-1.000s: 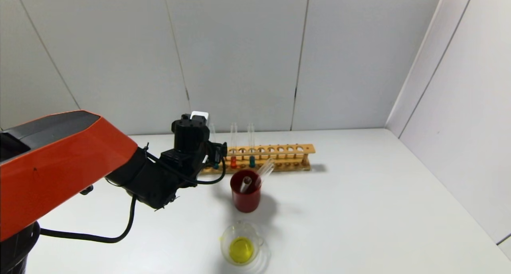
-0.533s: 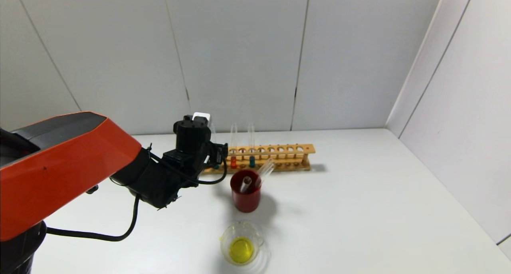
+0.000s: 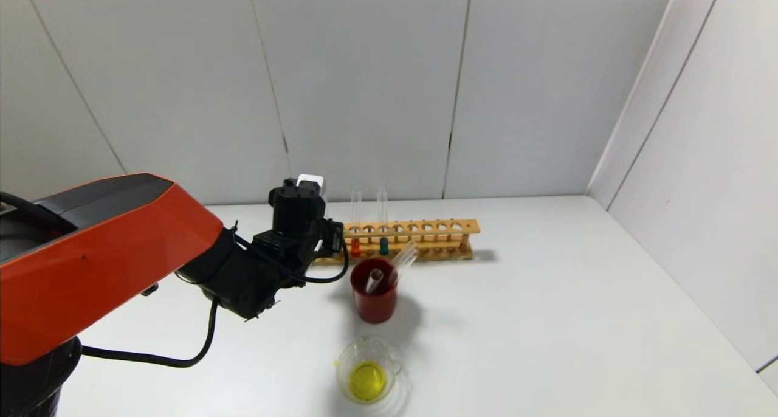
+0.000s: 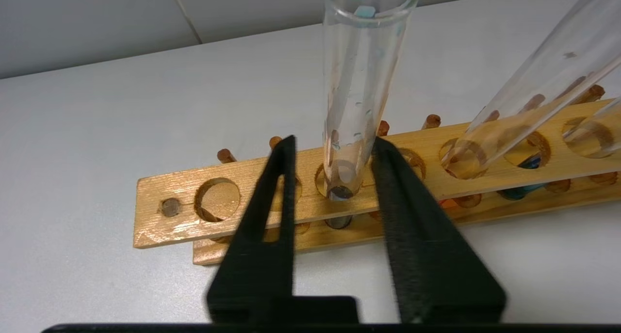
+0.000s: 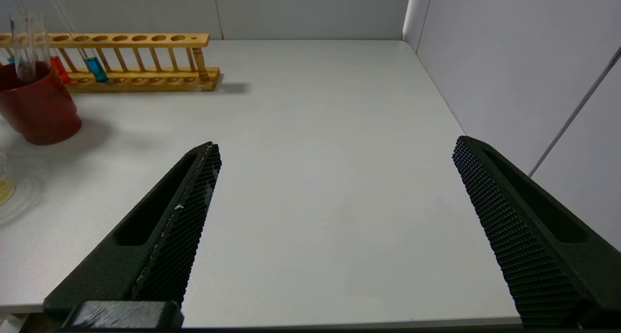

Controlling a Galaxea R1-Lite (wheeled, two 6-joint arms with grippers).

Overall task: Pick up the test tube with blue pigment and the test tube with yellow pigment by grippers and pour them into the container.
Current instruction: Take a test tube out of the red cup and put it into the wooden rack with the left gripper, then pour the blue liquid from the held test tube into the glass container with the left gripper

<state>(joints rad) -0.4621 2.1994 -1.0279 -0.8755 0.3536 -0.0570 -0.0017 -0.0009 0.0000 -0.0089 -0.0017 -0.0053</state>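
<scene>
Right, my left gripper [image 4: 333, 140] sits at the left end of the wooden rack [image 4: 165, 226], at the far side of the table, its jaws straddling the test tube with blue pigment [image 4: 361, 56], which stands upright in its hole. One finger [image 4: 412, 226] touches the glass, the other stands a sliver off, so nothing is clamped yet. I want both pads square on the tube before lifting, then a straight pull upward so it clears the hole without knocking the leaning tube beside it. The container [image 3: 346, 356], holding yellow liquid, waits at the near edge in front of the red cup [image 3: 375, 304]. My right gripper [image 5: 335, 151] idles wide apart on the right
</scene>
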